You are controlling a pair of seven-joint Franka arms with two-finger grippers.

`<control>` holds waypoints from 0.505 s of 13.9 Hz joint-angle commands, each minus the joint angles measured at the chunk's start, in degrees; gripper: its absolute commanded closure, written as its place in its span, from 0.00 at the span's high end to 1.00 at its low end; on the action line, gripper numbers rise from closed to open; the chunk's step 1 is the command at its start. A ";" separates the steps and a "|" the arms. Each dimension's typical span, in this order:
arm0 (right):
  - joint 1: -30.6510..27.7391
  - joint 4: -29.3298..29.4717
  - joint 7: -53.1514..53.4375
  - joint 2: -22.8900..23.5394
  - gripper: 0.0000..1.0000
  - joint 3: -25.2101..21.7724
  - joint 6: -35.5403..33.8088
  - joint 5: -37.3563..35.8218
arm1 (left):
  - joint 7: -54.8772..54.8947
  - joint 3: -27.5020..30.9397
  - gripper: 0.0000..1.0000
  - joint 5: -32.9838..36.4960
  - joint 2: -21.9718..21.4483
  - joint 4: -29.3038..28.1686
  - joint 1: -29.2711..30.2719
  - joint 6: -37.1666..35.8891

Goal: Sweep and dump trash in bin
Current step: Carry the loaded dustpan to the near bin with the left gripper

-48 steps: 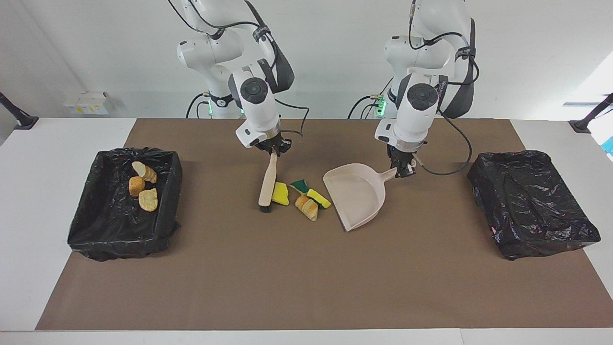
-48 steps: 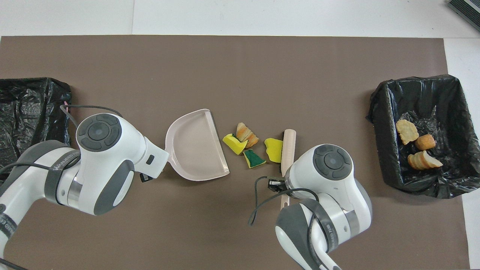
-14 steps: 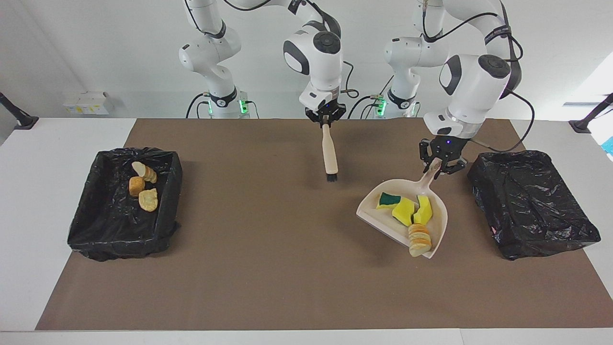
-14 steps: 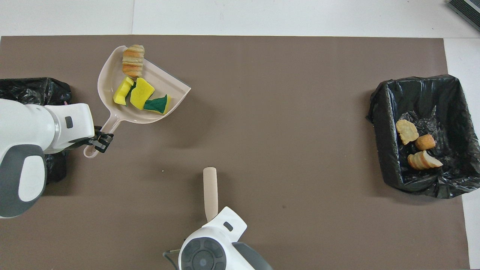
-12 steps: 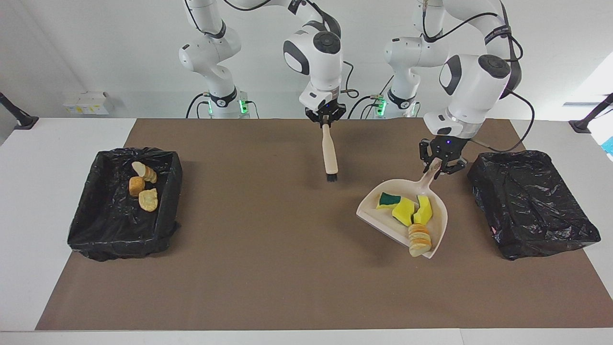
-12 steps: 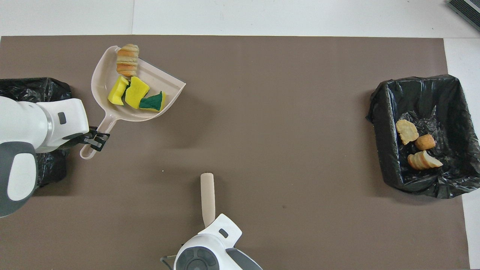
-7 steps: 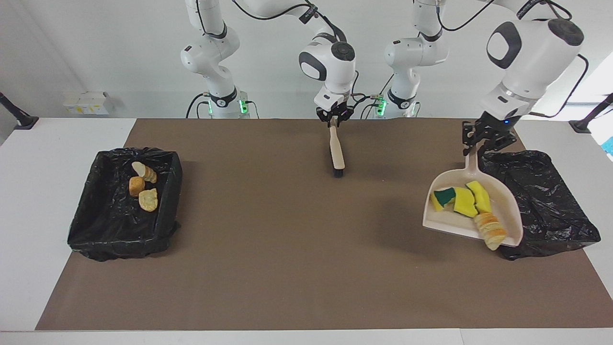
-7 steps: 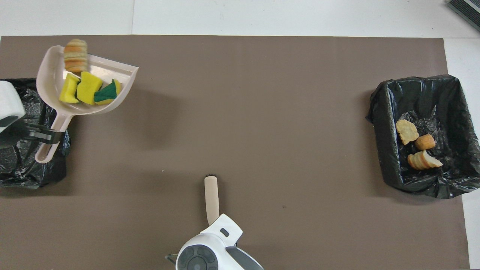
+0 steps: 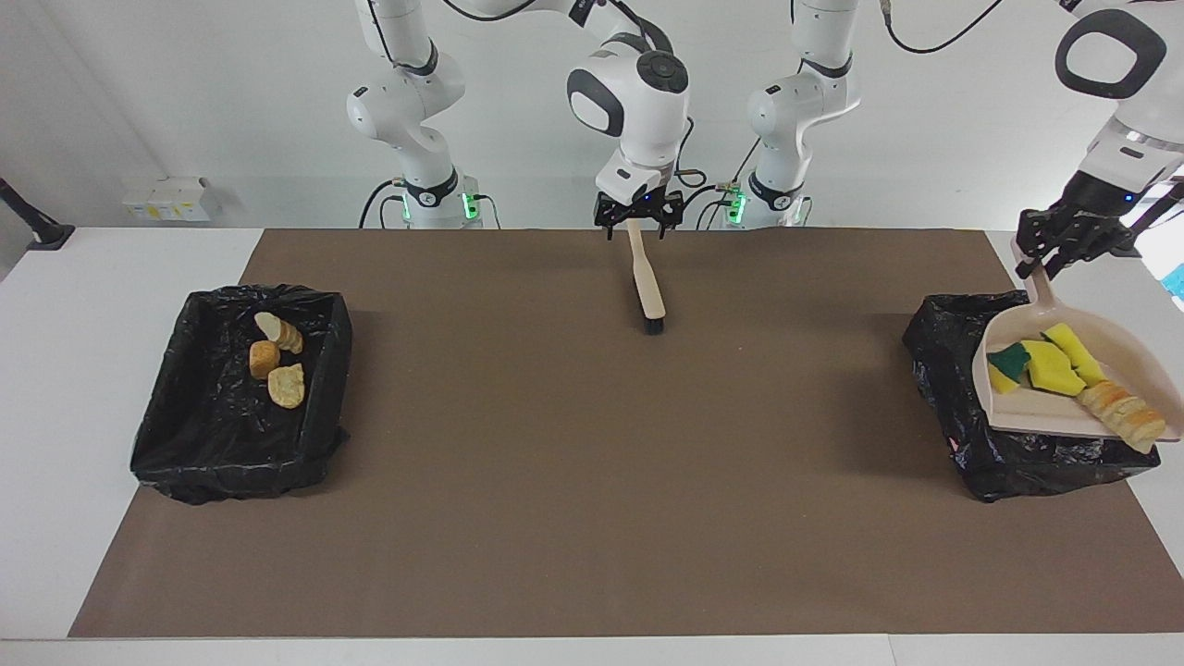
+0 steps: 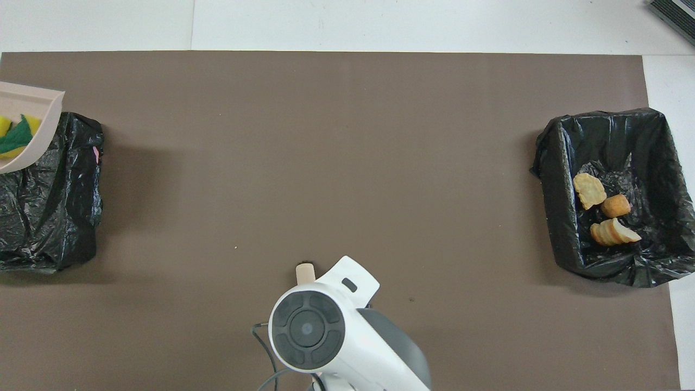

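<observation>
With the left gripper (image 9: 1056, 248) clamped on the handle of the dustpan (image 9: 1091, 388), trash (image 9: 1054, 368) aboard, over the bin (image 9: 962, 407) at the left arm's table edge, tipping seems next, while the right gripper (image 9: 637, 218) stands open around the brush (image 9: 647, 287).

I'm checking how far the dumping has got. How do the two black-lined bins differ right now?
The bin at the right arm's end holds three bread-like lumps; the bin at the left arm's end shows no scraps inside. The left gripper holds the loaded dustpan over the bin at the left arm's end; nothing hangs over the other. Both are lined with black plastic.
</observation>
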 commanded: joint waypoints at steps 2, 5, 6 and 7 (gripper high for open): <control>-7.89 5.14 -11.96 -2.03 1.00 0.23 -9.34 0.02 | 13.06 3.07 0.00 3.36 -0.30 1.97 4.11 -3.42; -15.36 9.45 -22.15 -2.12 1.00 0.23 -14.54 0.11 | 16.88 4.94 0.00 9.68 0.14 2.59 4.20 -3.95; -18.26 10.77 -26.01 -2.12 1.00 0.15 -15.94 0.11 | 16.88 4.85 0.00 13.37 0.22 2.85 3.94 -5.09; -21.59 12.00 -30.49 -2.12 1.00 0.15 -17.35 -0.33 | 16.70 4.94 0.00 15.06 0.40 3.12 3.50 -5.53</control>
